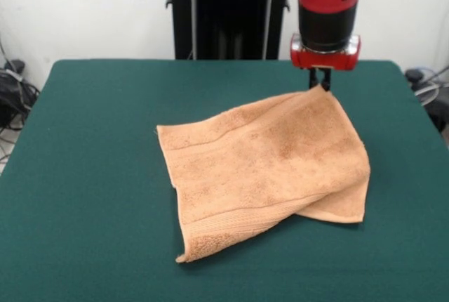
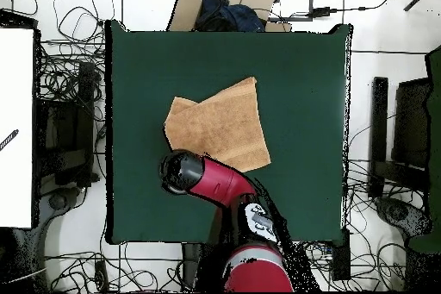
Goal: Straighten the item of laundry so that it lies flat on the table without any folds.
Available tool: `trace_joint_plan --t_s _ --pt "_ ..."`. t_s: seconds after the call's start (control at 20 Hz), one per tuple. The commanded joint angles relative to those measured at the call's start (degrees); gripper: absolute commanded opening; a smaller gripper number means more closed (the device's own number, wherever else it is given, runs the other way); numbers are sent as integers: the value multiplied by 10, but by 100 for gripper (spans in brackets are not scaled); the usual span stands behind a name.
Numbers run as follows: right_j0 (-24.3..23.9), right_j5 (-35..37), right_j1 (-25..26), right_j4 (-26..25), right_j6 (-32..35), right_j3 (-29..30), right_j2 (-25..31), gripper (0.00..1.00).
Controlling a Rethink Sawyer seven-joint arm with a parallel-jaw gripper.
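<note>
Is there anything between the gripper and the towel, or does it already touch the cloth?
Nothing lies between them. In the front view the gripper meets the far corner of the towel; no gap shows.

Even, fairly bright light falls from above, with no glare on the matte green table [image 1: 84, 175]. The towel [image 1: 266, 168] casts only a thin soft shadow along its near edge, and the arm [image 1: 326, 7] shows a faint sheen on its red shell. The front view is slightly soft overall.
</note>
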Motion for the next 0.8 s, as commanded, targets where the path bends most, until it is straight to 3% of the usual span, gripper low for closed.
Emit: trace_joint_plan --t_s 0.05,0.55,0.8 --pt "-8 -56 6 16 138 44 18 0" --pt "-13 -98 13 -13 114 33 8 0" --pt "-35 -137 27 -26 98 37 31 0"
